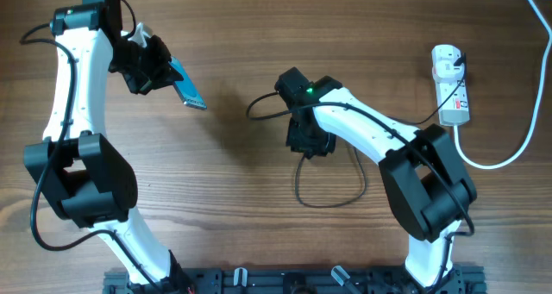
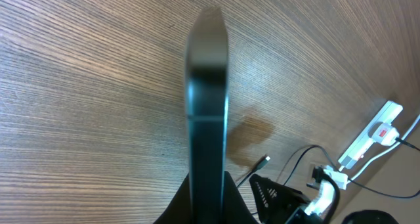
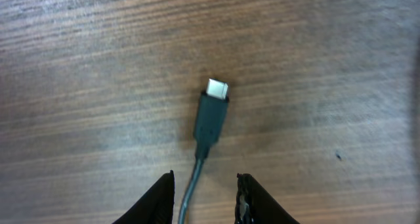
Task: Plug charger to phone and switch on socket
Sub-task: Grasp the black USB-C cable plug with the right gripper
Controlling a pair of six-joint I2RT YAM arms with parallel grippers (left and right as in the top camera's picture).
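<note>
Left gripper point(image 1: 162, 70) was clamped on one end of the phone point(image 1: 188, 90), at the far left of the table point(image 1: 233, 35). Phone was tilted, with its turquoise screen visible from overhead. In the left wrist view it showed edge-on, running straight away from the jaws, with its shadow lying apart from it on the wood.

Right gripper point(image 3: 205, 181) sat mid-table, pointing down. Its jaws were spread. The charger point(image 1: 328, 190) cable ran between the fingers point(image 3: 161, 198), closer to one of them and not pinched where visible. The plug tip point(image 3: 211, 115), silver connector end showing, was just beyond the fingertips over bare wood. The rest of the cable lay in a loop on the near side of that gripper. Plug tip and phone were well apart.

Socket point(image 1: 452, 91) lay at the far right. It was a white strip with red markings and a white plug point(image 1: 450, 63) in its far end. Its thick white cable point(image 1: 517, 147) curled off to the right and then toward the far edge. Switch position couldn't be made out.
</note>
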